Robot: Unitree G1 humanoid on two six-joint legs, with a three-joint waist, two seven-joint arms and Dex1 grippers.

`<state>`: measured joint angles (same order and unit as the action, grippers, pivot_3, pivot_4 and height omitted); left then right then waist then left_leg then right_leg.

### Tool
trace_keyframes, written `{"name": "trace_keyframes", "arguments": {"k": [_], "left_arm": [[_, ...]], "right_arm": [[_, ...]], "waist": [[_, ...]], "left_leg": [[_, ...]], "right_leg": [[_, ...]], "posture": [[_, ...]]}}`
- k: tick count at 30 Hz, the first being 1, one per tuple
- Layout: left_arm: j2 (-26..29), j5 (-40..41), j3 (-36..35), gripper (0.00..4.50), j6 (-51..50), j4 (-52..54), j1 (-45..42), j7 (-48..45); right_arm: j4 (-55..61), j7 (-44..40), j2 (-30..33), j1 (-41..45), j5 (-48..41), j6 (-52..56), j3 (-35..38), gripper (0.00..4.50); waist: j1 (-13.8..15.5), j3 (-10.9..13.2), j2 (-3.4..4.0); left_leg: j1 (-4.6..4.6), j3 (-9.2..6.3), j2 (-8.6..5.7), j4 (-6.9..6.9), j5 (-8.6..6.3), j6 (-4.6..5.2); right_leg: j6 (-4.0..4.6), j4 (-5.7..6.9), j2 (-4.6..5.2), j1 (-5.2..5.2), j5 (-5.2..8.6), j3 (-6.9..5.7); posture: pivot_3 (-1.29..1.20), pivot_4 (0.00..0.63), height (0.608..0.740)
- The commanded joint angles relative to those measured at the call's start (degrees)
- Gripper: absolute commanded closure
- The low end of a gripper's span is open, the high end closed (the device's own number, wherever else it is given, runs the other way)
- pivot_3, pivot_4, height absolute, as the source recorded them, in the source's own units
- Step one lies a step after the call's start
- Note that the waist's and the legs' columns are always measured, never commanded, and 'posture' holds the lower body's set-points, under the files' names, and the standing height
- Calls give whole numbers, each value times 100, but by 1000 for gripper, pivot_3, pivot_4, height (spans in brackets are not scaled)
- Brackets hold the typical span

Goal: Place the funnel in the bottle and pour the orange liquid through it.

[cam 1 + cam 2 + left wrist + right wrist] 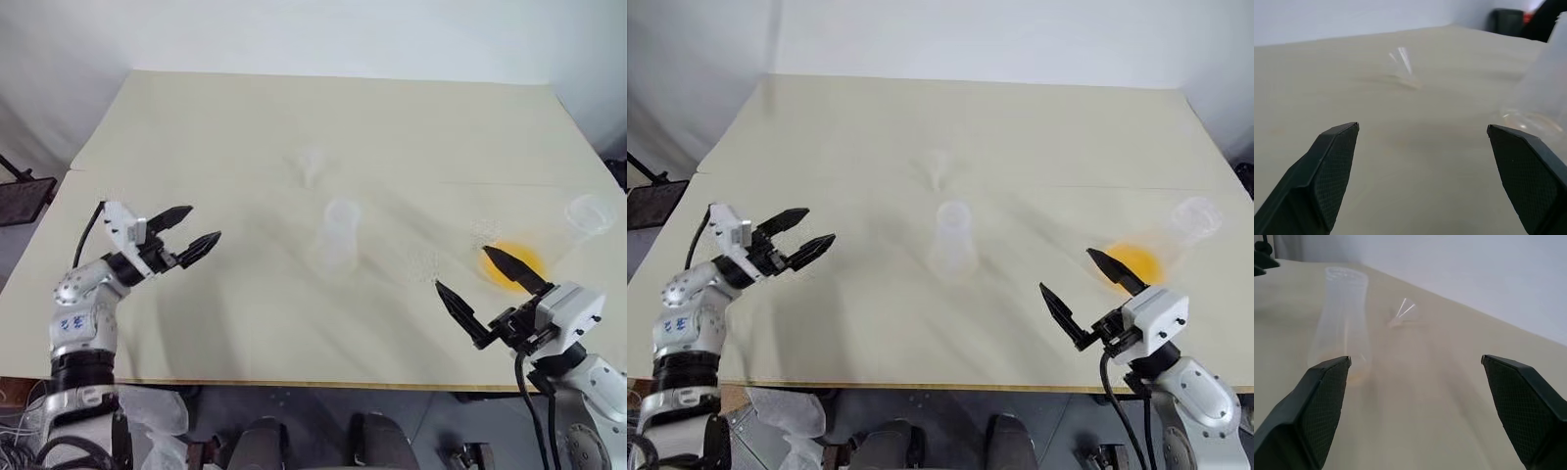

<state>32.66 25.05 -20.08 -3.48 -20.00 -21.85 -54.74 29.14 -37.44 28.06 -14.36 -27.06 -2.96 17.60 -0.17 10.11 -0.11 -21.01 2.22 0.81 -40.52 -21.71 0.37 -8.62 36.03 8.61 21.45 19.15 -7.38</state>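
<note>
Hovering wide open and empty, left gripper [188, 230] at left and right gripper [472, 277] lower right; bottle [339, 235] stands mid-frame, funnel [312, 168] just above it, orange liquid [513, 266] beside the right gripper

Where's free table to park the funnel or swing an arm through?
Free: the wide strip between the left gripper and the bottle, plus the far table beyond the funnel. Crowded: the right edge, with the flask, orange liquid and right gripper.
</note>
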Motion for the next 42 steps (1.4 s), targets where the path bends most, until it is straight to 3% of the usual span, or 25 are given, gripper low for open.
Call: {"name": "trace_keyframes", "arguments": {"k": [1, 8, 12, 20, 27, 34, 42], "left_arm": [[37, 163, -257, 41, 9, 425, 337, 233], [-45, 200, -236, 41, -47, 707, 436, 538], [-203, -44, 194, 41, -47, 243, -284, 623], [-762, -1065, 1419, 41, 260, -2121, -2390, 395], [-1343, -1597, 1627, 41, 1051, -3737, -3476, 1047], [-1695, -1736, 1620, 41, 1447, -4504, -3914, 1078], [-1461, -1750, 1510, 41, 1595, -4593, -3765, 929]], "right_arm": [[91, -82, 79, 173, -131, 87, -66, 0], [-59, -231, 154, 442, -153, 218, -108, 0], [-37, -245, 150, 530, -107, 252, -167, 0], [178, -181, 203, 545, -30, 349, -221, 0], [405, 44, 97, 355, 73, 329, -217, 0], [519, 152, 12, 207, 154, 301, -280, 0], [539, 200, 18, 161, 179, 279, -233, 0]], "waist": [[3, 0, 0], [36, -1, -1], [61, -1, -2], [81, -3, -5], [12, -2, -6], [16, -2, -7], [12, -2, -7]], "left_leg": [[2, 1, 1, 0, 0, 0], [1, 1, -6, -2, 0, 0], [-2, 11, -6, -7, 0, 0], [-6, 48, -13, -8, 0, 1], [-5, 60, -8, 10, 0, 1], [-5, 62, -9, 8, 0, 1], [-5, 62, -8, 8, 0, 1]], "right_leg": [[0, 1, -1, 0, 0, 1], [0, 0, 3, -5, 0, 2], [0, 0, 2, -8, 0, -6], [0, -2, 1, -5, 0, -13], [0, -3, 2, 6, 0, -18], [0, -3, 3, 6, 0, -16], [0, -2, 2, 7, 0, -17]], "posture": [[0, 150, 740], [0, 150, 740], [0, 150, 740], [0, 150, 740], [0, 150, 740], [0, 150, 740], [0, 150, 740]]}}
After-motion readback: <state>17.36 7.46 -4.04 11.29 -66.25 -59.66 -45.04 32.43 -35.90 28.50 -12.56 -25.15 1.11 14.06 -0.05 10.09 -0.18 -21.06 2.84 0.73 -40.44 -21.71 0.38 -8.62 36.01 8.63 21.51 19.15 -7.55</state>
